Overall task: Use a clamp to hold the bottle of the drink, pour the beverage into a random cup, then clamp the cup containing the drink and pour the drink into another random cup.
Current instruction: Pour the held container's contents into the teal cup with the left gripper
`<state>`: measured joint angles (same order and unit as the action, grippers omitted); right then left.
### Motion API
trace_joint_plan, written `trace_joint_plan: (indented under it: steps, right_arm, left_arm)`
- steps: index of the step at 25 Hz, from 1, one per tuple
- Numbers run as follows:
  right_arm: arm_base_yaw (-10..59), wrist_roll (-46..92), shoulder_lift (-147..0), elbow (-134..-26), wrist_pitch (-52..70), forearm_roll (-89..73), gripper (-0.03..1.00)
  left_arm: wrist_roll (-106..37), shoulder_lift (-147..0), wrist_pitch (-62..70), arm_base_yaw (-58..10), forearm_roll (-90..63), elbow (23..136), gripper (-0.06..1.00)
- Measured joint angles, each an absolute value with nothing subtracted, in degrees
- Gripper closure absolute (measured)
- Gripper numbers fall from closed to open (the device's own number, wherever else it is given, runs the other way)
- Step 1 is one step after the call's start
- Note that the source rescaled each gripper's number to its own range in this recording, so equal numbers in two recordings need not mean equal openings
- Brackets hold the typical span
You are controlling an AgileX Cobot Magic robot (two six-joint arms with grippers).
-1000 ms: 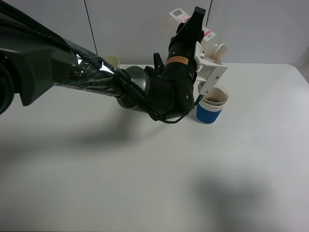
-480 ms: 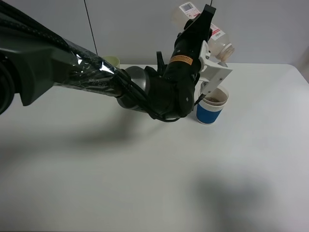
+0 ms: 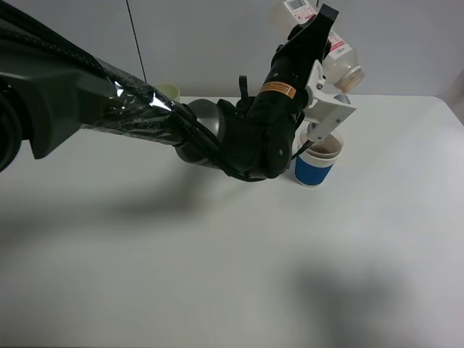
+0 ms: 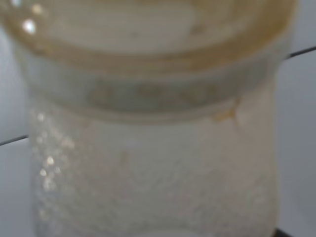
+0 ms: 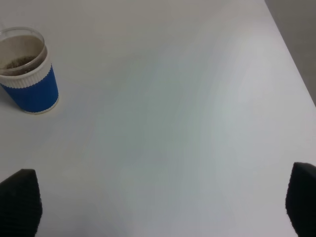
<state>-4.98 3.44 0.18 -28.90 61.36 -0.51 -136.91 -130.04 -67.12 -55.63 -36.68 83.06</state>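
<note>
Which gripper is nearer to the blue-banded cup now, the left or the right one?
Left. The left gripper holds the bottle in the air above the cup; the right gripper, open, is apart, with bare table between it and the cup.

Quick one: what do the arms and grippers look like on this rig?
Left arm: black, rounded joints, shiny film wrap on the forearm, looped black cables, orange label, white bracket. Left gripper: black. Right gripper: only two black fingertips show.
</note>
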Motion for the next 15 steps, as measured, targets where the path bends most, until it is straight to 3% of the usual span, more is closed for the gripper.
trace_joint_plan:
  steps: [9,15]
  right_arm:
    - [-5.0,3.4,0.2,-28.9,61.4,-0.5,-0.03]
    - [-5.0,3.4,0.2,-28.9,61.4,-0.5,-0.03]
  left_arm:
    - [-133.4,-130.0,-65.2,-55.6,-46.1,83.1,0.93]
    - [-133.3,-125.9,-58.4,-55.6,-61.7,82.5,0.93]
